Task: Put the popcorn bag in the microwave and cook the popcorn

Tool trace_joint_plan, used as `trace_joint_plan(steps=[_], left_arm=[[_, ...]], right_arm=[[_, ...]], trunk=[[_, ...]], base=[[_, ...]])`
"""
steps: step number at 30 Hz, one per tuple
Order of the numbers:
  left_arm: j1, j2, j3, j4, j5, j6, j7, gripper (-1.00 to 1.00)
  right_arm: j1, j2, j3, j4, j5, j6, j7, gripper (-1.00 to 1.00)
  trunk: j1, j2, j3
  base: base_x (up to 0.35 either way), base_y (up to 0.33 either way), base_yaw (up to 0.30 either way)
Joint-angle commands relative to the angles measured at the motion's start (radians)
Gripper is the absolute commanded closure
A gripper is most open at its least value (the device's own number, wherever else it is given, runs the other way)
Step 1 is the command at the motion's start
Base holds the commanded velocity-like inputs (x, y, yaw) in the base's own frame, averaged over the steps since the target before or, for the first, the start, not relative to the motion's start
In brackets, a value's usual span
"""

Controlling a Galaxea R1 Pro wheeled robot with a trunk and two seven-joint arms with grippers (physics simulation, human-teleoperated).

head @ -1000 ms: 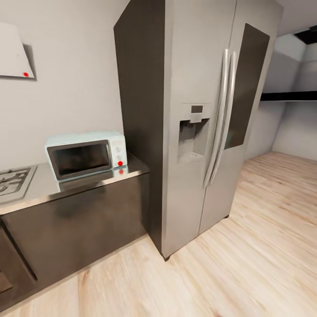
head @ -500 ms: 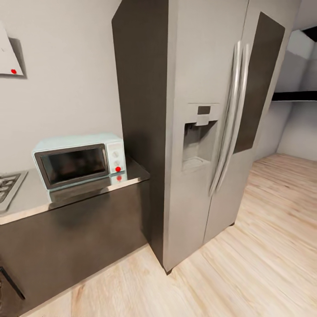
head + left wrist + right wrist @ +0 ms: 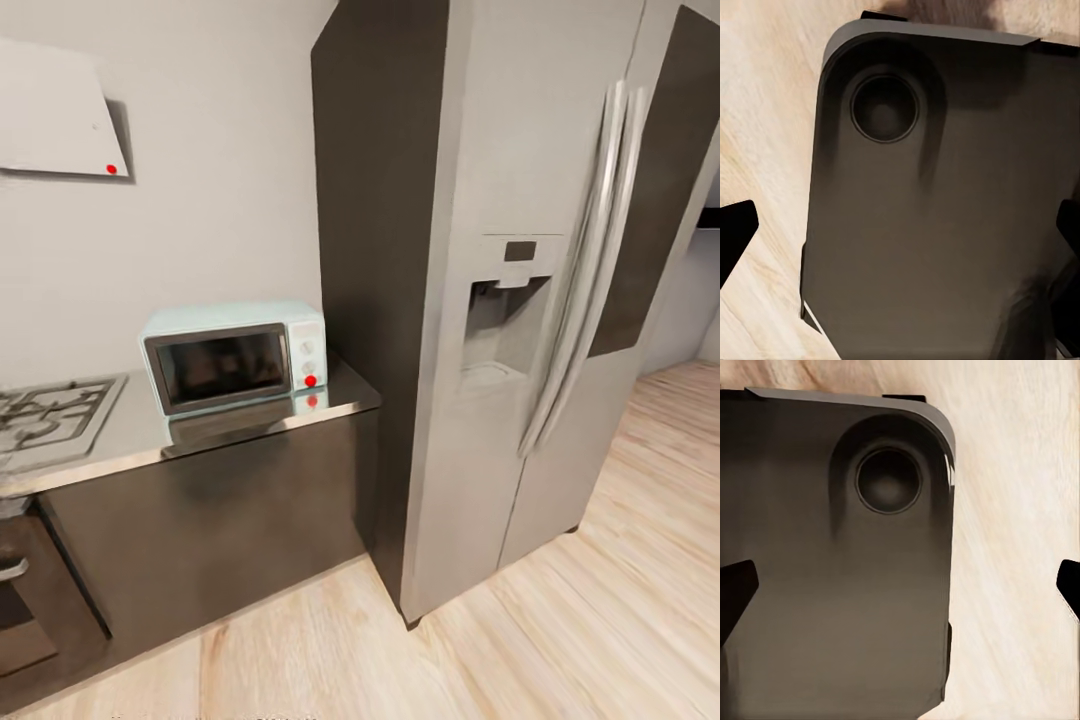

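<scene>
I faced the microwave (image 3: 235,356) beside the refrigerator (image 3: 520,290); both grippers hung spread over the robot's base (image 3: 937,225). Without the bag sighted, I risked overshooting the countertop (image 3: 130,440).

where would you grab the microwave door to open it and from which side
No handle shows on the microwave. The dark glass door ends beside the white knob panel, so that edge is the likely place to grip, coming from the front over the countertop. Which side the hinge is on cannot be told.
</scene>
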Motion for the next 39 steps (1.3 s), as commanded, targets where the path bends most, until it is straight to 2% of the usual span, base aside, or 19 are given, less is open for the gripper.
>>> trace_joint_plan(steps=[1,39], left_arm=[[0.000,0.000,0.001,0.000,0.007,-0.002,0.000,-1.00],[0.000,0.000,0.001,-0.001,0.007,-0.002,0.000,-1.00]], right_arm=[[0.000,0.000,0.001,0.000,0.000,-0.004,0.000,-1.00],[0.000,-0.002,0.001,0.000,0.000,-0.005,0.000,-1.00]], trunk=[[0.000,0.000,-0.001],[0.000,0.000,-0.010]], base=[[0.000,0.000,0.269],[0.000,0.000,0.269]])
